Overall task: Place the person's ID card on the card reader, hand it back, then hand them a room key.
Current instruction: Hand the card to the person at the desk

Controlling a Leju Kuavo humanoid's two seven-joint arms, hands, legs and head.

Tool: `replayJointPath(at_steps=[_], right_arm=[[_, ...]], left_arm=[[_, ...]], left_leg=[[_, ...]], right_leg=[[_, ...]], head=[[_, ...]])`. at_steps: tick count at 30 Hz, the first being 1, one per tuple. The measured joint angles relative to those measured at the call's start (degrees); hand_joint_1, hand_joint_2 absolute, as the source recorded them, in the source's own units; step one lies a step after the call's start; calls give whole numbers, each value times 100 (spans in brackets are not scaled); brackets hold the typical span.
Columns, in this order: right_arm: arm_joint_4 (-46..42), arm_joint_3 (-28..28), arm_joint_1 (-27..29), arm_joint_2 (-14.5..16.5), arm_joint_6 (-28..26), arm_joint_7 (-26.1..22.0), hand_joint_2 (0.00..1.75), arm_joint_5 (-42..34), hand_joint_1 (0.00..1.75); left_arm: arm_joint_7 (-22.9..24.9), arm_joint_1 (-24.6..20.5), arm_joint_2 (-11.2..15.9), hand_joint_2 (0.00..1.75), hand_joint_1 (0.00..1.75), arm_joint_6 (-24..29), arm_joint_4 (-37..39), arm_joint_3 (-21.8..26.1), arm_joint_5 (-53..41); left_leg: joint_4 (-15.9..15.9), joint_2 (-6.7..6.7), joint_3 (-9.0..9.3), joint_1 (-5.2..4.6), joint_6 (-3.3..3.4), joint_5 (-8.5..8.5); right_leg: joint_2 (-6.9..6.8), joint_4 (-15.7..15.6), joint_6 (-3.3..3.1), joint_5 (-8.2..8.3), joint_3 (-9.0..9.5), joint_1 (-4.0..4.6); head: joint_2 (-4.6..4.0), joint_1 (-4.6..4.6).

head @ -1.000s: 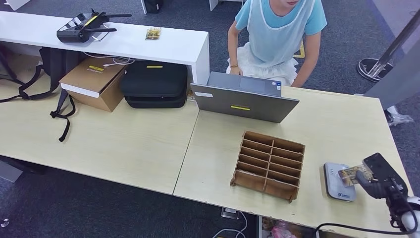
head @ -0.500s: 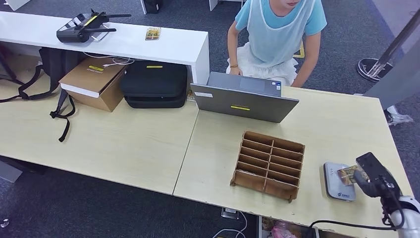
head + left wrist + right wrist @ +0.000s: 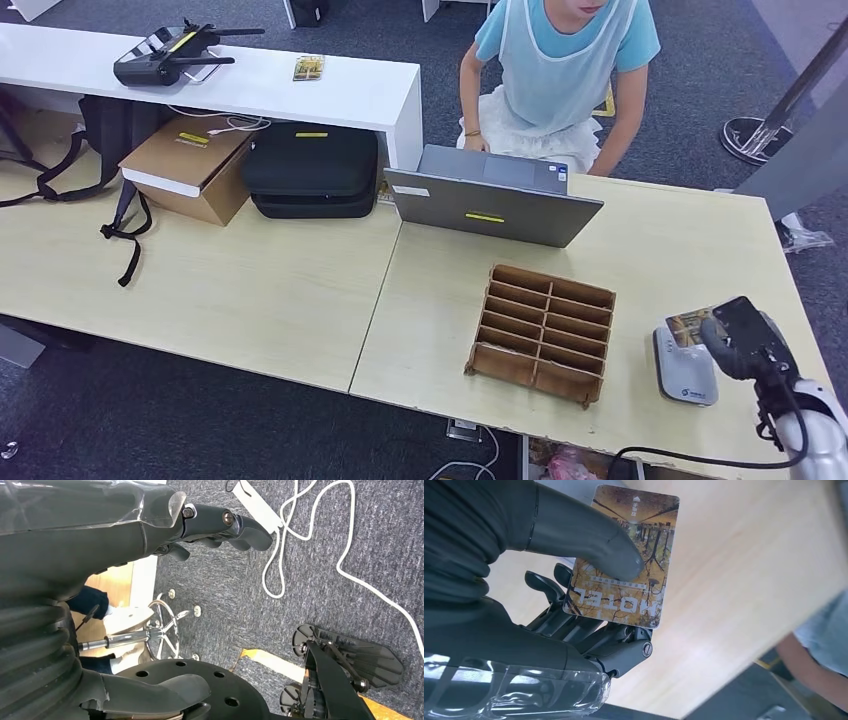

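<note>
Right hand [image 3: 738,335] at the table's [image 3: 300,290] near right corner, over the card reader [image 3: 684,366]. Card [image 3: 624,555] pinched flat: thumb on its face, fingers [image 3: 594,630] behind. Left hand [image 3: 220,527] hangs, fingers loosely curled, holding nothing.

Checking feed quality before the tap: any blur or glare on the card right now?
Right wrist view: card sharp, its HOTEL lettering readable, thumb across it; the person behind is out of focus. Head view: even light, card small at the right hand, print unreadable.
</note>
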Motion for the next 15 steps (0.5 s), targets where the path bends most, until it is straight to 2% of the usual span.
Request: replayJointPath(at_steps=[5,8,11,15], right_arm=[[-296,22,-636,10,-18,-180,175,30,175],[-309,210,-1155,47,-182,-300,175,324,175],[-152,678,-1857,154,-677,-375,175,1022,175],[288,1557,-2822,464,-1374,-334,175,2079,175]], left_arm=[[0,-8,0,175,0,0,0,0,72],[0,-15,0,175,0,0,0,0,100],[0,-31,-2,175,0,0,0,0,109],[0,-61,-3,175,0,0,0,-5,75]], left_leg=[[0,6,2,-1,0,4],[0,10,0,-1,2,7],[0,17,1,0,-2,10],[0,25,8,5,-9,15]], right_leg=[[6,2,-2,4,0,-1],[11,4,-2,9,-1,-1],[20,7,-4,13,-3,0],[31,10,-8,16,-6,4]], head=[[0,0],[0,0],[0,0],[0,0]])
